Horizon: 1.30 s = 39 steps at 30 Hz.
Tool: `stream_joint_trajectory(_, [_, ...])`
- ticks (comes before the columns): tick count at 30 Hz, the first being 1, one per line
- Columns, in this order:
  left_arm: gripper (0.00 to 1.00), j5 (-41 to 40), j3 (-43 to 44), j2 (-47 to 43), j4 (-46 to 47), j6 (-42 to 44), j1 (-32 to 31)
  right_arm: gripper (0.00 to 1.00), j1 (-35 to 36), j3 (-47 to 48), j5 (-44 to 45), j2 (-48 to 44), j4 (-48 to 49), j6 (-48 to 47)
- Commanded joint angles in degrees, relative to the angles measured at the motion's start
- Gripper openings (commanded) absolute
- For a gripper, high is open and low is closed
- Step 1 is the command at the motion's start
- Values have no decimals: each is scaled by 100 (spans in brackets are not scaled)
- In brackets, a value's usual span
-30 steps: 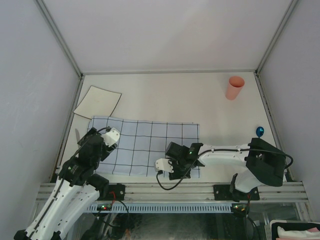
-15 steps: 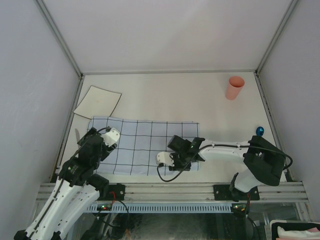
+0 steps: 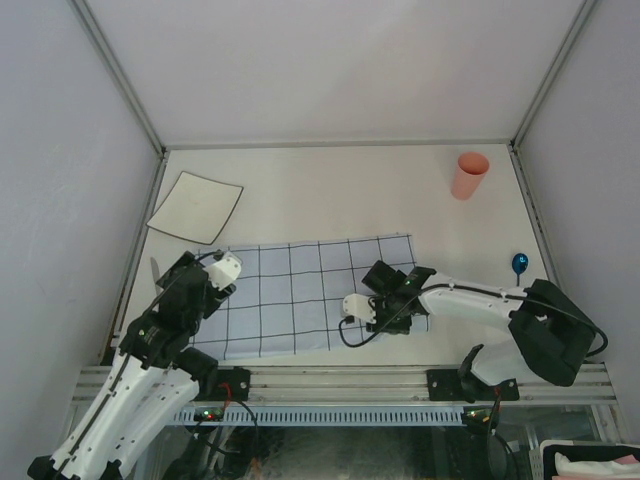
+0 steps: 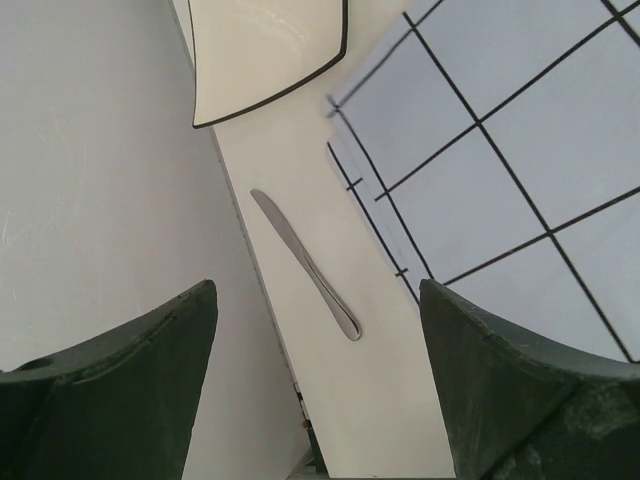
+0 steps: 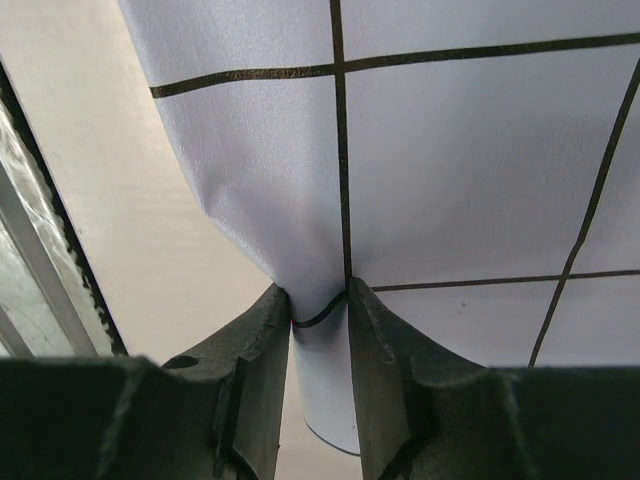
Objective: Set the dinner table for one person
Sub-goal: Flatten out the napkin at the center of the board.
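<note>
Table: the dinner table (image 3: 330, 190) was off-white, railed in grey.
Middle: a blue checked cloth (image 3: 290, 300) lay spread (one near corner puckered).
Left: a square plate (image 3: 196, 206), and nearer, a knife (image 4: 305, 263).
Far right: a pink cup (image 3: 468, 175) stood upright.

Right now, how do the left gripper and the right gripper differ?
1. The left gripper has its jaws wide open and holds nothing; the right gripper is pinched shut on a fold of the cloth.
2. The left gripper faces the knife off the cloth's left edge; the right gripper works over the cloth's right half.
Both have dark two-finger jaws.
</note>
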Motion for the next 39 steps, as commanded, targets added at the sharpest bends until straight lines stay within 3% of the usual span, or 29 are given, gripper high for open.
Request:
stream_joint_trajectory(1, [86, -66, -40, 77, 292, 101, 44, 29, -272, -72, 198, -316, -467, -229])
stream_joint_trajectory(8, [86, -87, -64, 82, 301, 148, 44, 30, -393, -201, 173, -714, -688, -251])
stream_joint_trajectory(9, [86, -99, -80, 85, 314, 172, 44, 33, -398, -215, 160, -773, -698, -251])
stream_joint_trajectory(12, [87, -188, -228, 136, 473, 266, 44, 57, -372, -178, 269, -981, -582, -206])
stream_joint_trajectory(16, [87, -152, -565, 351, 923, 329, 44, 68, -397, 410, 448, -1005, -442, -169])
stream_joint_trajectory(24, [90, 625, -539, 1433, 1604, 318, 45, 73, -936, 1671, 368, 185, 79, -263])
stream_joint_trajectory(27, [91, 820, -451, 1945, 1800, 281, 52, 82, -1080, 2075, 141, 875, 253, -138])
stream_joint_trajectory(32, [93, 1271, -307, 2838, 2110, 316, 51, 86, -1106, 2789, -211, 1814, 450, 41])
stream_joint_trajectory(39, [99, 2205, 298, 3987, 1720, 295, 53, 94, -1116, 3477, -423, 2659, 292, -40])
